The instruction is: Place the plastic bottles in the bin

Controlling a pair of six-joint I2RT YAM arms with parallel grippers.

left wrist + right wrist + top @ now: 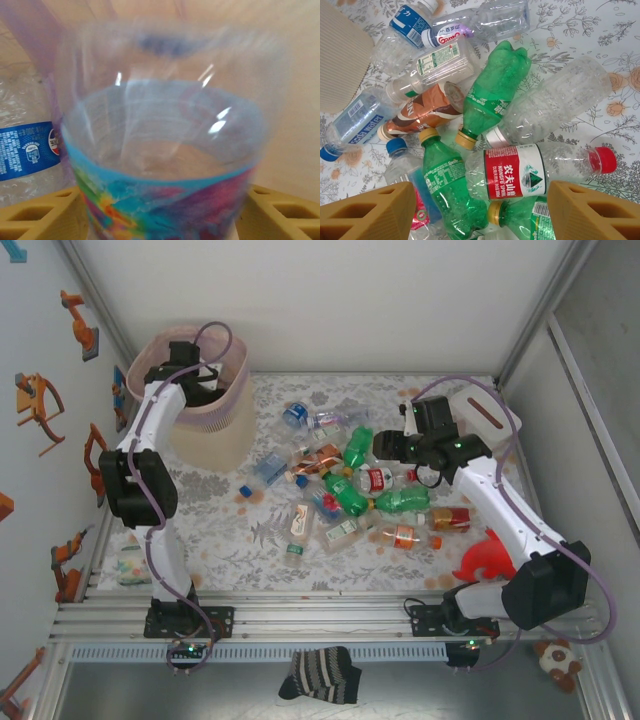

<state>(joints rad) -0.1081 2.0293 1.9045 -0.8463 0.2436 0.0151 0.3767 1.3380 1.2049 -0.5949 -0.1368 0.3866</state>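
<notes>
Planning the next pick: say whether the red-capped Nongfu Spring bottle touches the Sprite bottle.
Touching. Right wrist view: the Nongfu Spring bottle lies against the Sprite bottle, no gap.

Checked from my station: left arm [150,430] and right arm [497,502] have white links, black joint housings and a lilac cable [462,379] each. The fingers [370,212] are ochre plastic with rectangular pockets.

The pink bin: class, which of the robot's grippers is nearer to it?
Left. The left gripper hangs over the open mouth of the bin; the right gripper hovers far across the table, above the pile of bottles.
</notes>
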